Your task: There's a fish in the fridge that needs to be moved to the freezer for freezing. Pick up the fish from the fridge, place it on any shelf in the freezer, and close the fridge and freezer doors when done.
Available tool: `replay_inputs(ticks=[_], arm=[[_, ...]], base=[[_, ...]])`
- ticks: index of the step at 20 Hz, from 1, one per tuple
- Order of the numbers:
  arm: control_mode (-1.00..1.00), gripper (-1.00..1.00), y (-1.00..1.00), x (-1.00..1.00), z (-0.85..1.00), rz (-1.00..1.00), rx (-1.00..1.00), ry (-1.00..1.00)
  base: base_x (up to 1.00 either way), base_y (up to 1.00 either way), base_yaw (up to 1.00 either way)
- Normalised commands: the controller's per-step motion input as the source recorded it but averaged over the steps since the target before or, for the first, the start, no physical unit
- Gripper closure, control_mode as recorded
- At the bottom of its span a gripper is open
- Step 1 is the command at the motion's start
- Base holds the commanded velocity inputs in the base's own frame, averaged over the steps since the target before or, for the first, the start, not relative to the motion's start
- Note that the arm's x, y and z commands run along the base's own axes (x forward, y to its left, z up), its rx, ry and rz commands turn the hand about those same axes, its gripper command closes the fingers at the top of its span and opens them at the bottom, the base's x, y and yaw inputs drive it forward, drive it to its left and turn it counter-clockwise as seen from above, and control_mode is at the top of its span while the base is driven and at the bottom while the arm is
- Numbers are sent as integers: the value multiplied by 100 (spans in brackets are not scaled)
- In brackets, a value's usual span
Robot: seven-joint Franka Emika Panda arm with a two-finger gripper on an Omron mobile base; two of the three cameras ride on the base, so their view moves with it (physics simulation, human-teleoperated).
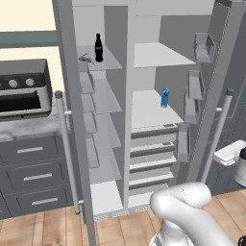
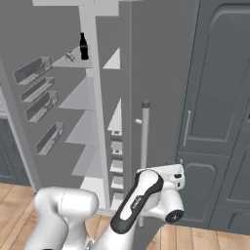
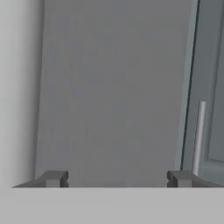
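Observation:
The grey fish (image 1: 86,58) lies on the top glass shelf of the freezer (image 1: 103,96), just left of a black bottle (image 1: 98,47); it also appears as the fish (image 2: 70,57) in the right base view. The fridge (image 1: 153,113) beside it has white shelves and drawers. Both doors stand open: the freezer door (image 1: 72,120) at the left and the fridge door (image 2: 161,73) at the right. My gripper (image 3: 118,178) is open and empty, facing the flat outer face of the fridge door. The hand (image 2: 171,177) is low, right of that door's bar handle (image 2: 144,146).
A blue carton (image 1: 165,97) stands on a fridge shelf. Door bins (image 1: 204,47) line the inside of the fridge door. A dark grey cabinet (image 2: 219,97) stands close to the right of the hand. A counter with an appliance (image 1: 24,91) and drawers is at the left.

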Motion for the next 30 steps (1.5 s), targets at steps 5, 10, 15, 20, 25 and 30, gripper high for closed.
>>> replay_inputs(ticks=[5, 10, 15, 20, 25, 30], arm=[[-100, -100, 100, 8, -3, -9, -3, 2], [-100, -100, 100, 44, 0, -15, -3, 3], [-100, -100, 100, 73, 0, -17, 0, 10], [-100, -100, 96, 94, 0, -10, 0, 18], [-100, -100, 55, 100, 0, -1, 3, 9], [-100, -100, 35, 83, 0, 0, 5, 1]], base=[[0, 0, 0], [0, 0, 0], [0, 0, 0], [0, 0, 0], [0, 0, 0], [0, 0, 0]])
